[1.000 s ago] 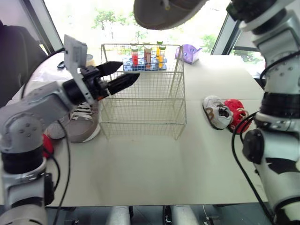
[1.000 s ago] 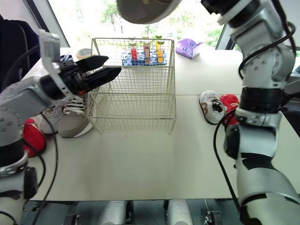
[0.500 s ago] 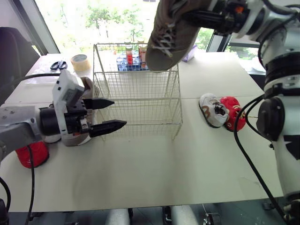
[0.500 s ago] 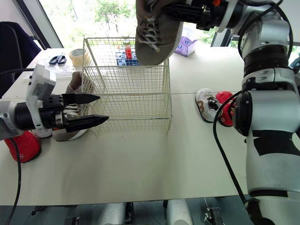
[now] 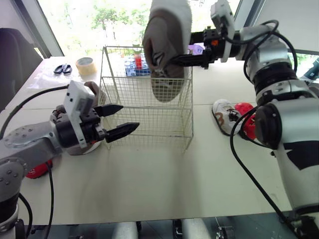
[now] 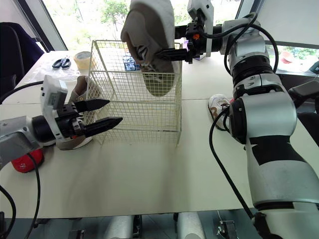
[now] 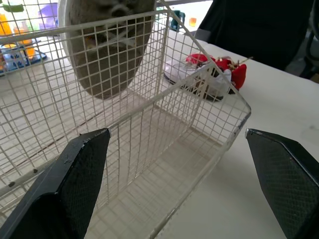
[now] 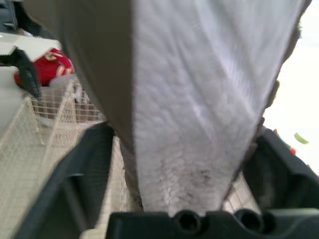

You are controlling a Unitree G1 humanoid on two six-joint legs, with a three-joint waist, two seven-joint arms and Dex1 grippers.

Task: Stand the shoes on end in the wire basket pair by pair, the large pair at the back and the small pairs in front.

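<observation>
Bright windows back a pale worktop (image 5: pixel 164 174), and your wire basket (image 5: pixel 147 117) stands mid-surface with its open top up. Your right gripper (image 5: pixel 175 59) is opening to let go of the large grey shoe (image 5: pixel 165 47) over the basket's right rear part. The shoe's long axis runs close to vertical, toe down and heel up, white sole turned towards the gripper and laces away from it. The toe looks to sit inside, well below the top rim, near the right wall. Your left gripper (image 5: pixel 129 116) has its fingers spread apart, holding nothing, just off the basket's left front corner. The second grey shoe (image 6: pixel 79 90) lies on the worktop behind it, beside the basket's left wall. A small white shoe (image 5: pixel 227 117) and a small red shoe (image 5: pixel 248 119) lie touching, well to the basket's right. Another red shoe (image 6: pixel 22 162) is at the far left edge. Open worktop lies in front of the basket
</observation>
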